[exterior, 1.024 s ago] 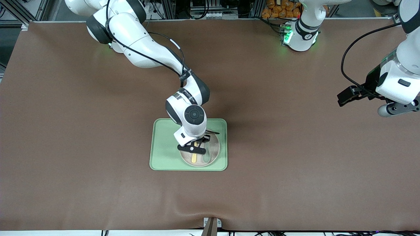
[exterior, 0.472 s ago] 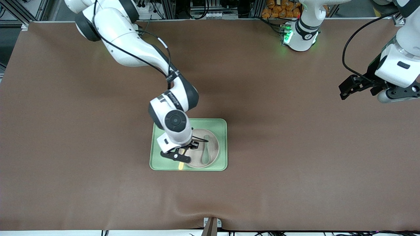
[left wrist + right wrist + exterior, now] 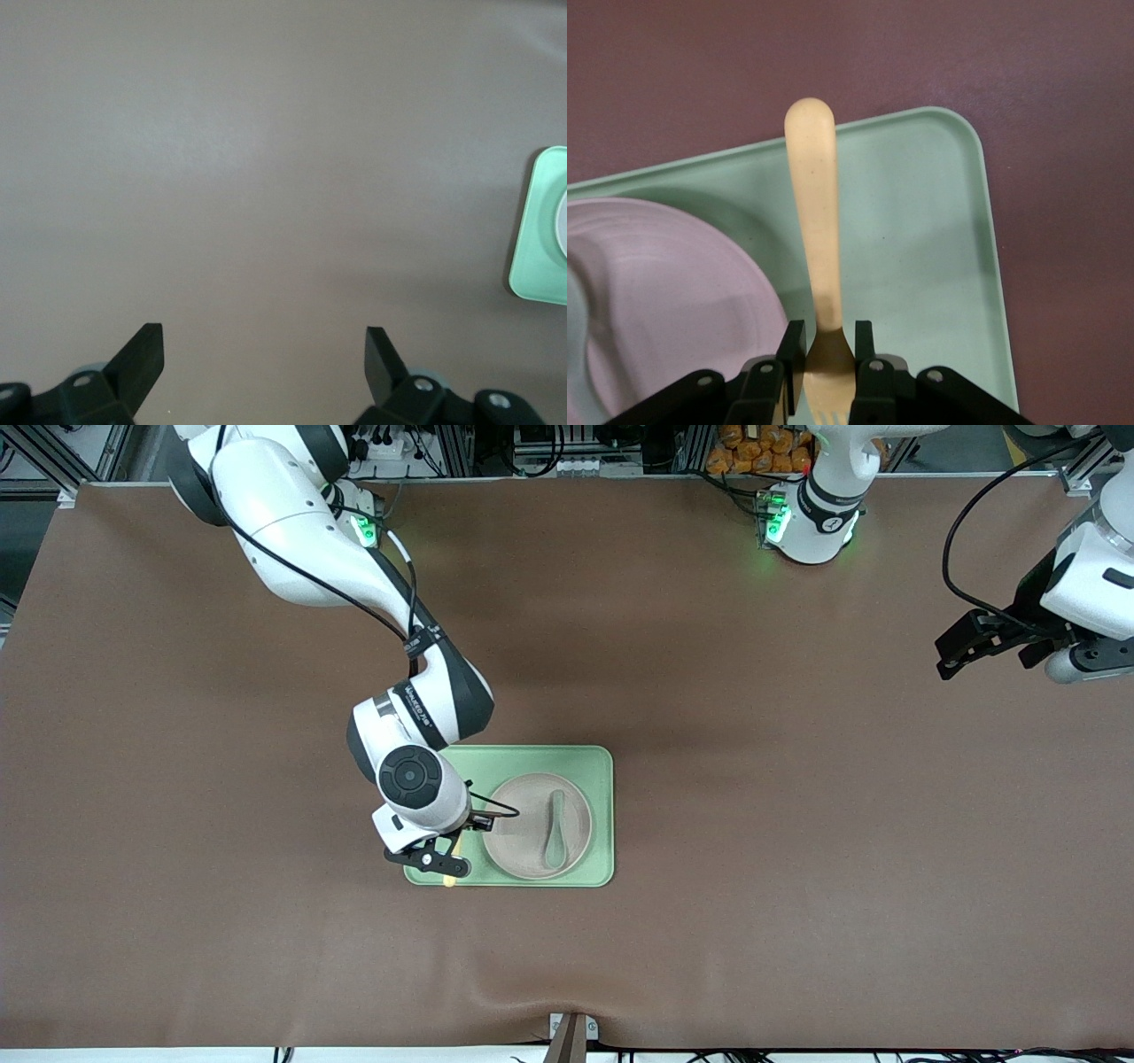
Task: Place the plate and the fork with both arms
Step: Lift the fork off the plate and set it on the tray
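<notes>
right arm [image 3: 310, 540]: glossy white shells, black joint bands, round black wrist cap, thin black cable | left arm [image 3: 1085, 584]: likewise white, black cable | bases by table [image 3: 709, 691] edge: green lights, lettering unreadable

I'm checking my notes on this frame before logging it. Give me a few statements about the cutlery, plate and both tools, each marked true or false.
1. The right tool is shut on the fork. True.
2. The spoon lies on the plate. True.
3. The plate sits on bare table beside the tray. False: it sits on the tray.
4. The left tool holds the spoon. False: it is open and empty, over bare table at the left arm's end.
5. The fork rests on the plate. False: it is held over the tray, beside the plate.
</notes>
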`<state>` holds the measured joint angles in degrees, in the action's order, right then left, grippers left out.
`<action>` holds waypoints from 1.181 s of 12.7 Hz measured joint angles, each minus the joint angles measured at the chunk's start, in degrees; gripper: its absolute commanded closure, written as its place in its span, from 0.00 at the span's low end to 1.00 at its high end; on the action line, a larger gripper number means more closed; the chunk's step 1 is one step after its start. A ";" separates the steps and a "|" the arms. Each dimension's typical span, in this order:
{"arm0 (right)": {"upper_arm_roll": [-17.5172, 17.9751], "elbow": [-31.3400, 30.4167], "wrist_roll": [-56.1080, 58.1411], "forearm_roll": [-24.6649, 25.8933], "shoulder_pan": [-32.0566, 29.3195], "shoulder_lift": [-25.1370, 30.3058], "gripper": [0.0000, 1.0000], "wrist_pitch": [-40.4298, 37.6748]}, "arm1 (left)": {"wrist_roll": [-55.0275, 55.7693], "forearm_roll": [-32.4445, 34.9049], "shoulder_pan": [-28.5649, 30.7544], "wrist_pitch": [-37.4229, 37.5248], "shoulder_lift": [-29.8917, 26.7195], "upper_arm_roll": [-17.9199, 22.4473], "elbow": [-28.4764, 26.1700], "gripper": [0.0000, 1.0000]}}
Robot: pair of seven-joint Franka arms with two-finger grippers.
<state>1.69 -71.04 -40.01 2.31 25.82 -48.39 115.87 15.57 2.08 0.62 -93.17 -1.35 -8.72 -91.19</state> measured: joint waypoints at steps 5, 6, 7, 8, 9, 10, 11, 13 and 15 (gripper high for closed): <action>-0.05 -17.29 3.84 0.00 -1.28 6.88 1.00 11.76 | -0.31 -0.26 -0.27 0.26 -0.40 0.40 -0.53 0.00; -0.07 -20.05 4.30 0.00 -1.48 7.74 1.00 13.80 | -0.47 -0.26 -0.39 0.38 -0.40 0.41 -0.58 0.00; -0.06 -21.75 4.37 0.00 -1.52 8.05 1.00 15.47 | -0.64 -0.26 -0.49 0.44 -0.41 0.42 -0.65 0.00; 0.03 -22.70 4.37 0.00 -1.51 8.07 0.95 16.88 | -0.70 -0.26 -0.55 0.50 -0.43 0.43 -0.71 0.00; 0.08 -23.38 4.37 0.00 -1.50 8.07 0.64 17.79 | -0.72 -0.27 -0.58 0.68 -0.45 0.43 -0.75 0.00; 0.09 -23.72 4.37 0.00 -1.50 8.08 0.28 18.17 | -0.72 -0.27 -0.59 0.86 -0.48 0.44 -0.75 0.00; 0.07 -23.77 4.37 0.00 -1.50 8.09 0.15 18.24 | -0.73 -0.27 -0.59 1.06 -0.54 0.48 -0.75 0.00; 0.06 -23.77 4.37 0.00 -1.50 8.27 0.10 18.24 | -0.91 -0.27 -0.59 1.21 -0.67 0.63 -0.75 0.00; -0.01 -23.76 4.37 0.00 -1.52 8.84 0.06 18.27 | -1.01 -0.27 -0.60 1.21 -0.81 0.65 -0.74 0.00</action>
<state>1.68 -94.80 -35.64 2.30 24.30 -39.55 134.14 14.56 1.82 0.02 -91.96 -2.17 -8.07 -91.93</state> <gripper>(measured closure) 0.225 0.000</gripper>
